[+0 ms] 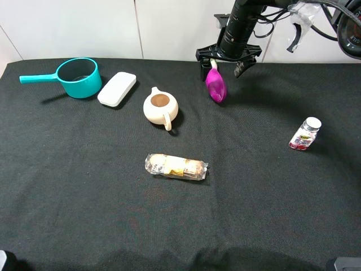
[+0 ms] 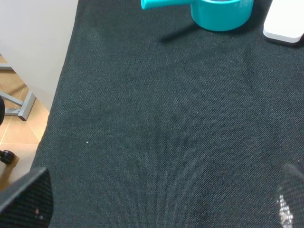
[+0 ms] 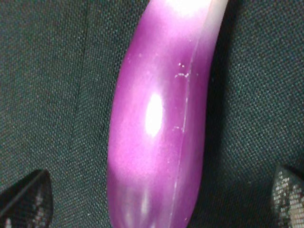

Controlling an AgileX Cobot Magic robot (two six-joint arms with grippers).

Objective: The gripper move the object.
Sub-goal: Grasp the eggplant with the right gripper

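Note:
The object, a glossy magenta eggplant (image 1: 216,86) with a white neck, lies on the black cloth at the back of the table, right of the middle. My right gripper (image 1: 221,71) hangs over its stem end, open, one finger on each side. The frames do not show any finger touching the eggplant. In the right wrist view the eggplant (image 3: 156,118) fills the middle, and the right gripper (image 3: 156,199) has its two tips wide apart at either side of it. My left gripper (image 2: 156,204) is open over bare cloth near the table's left edge, holding nothing.
A teal saucepan (image 1: 79,77) and a white flat case (image 1: 117,88) sit at the back left. A cream teapot (image 1: 161,105) stands left of the eggplant. A clear-wrapped snack roll (image 1: 176,167) lies mid-table. A small white-capped bottle (image 1: 305,134) stands at the right.

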